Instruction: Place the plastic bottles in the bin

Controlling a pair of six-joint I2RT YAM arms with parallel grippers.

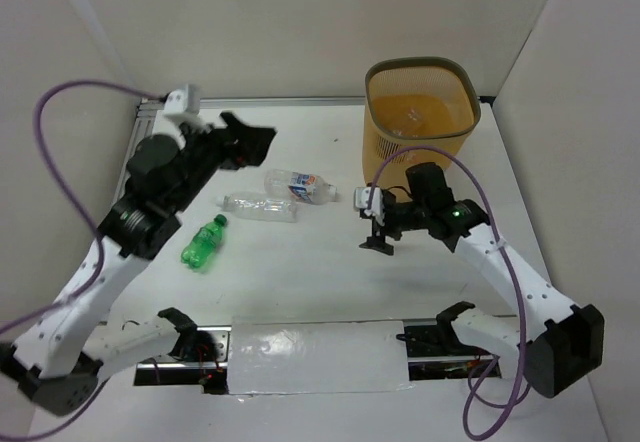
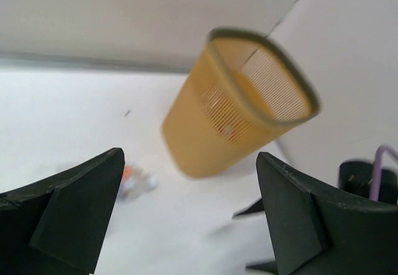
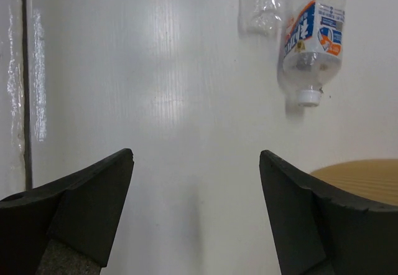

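Looking into the bin (image 1: pixel 420 61) at the table's (image 1: pixel 300 282) far right, you see orange walls and a pale glint; what lies inside cannot be told. Three bottles lie on the table to its left: a labelled bottle (image 1: pixel 300 186), beside it a clear bottle (image 1: pixel 258 207), then a green bottle (image 1: pixel 205 243). The left gripper (image 1: pixel 255 142) and right gripper (image 1: pixel 378 238) both hang with fingers apart, empty.

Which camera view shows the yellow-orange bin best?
The top external view: the bin is sharp, with its whole rim and inside visible. The left wrist view shows its full side, but blurred. The right wrist view shows only a small part at the lower right.
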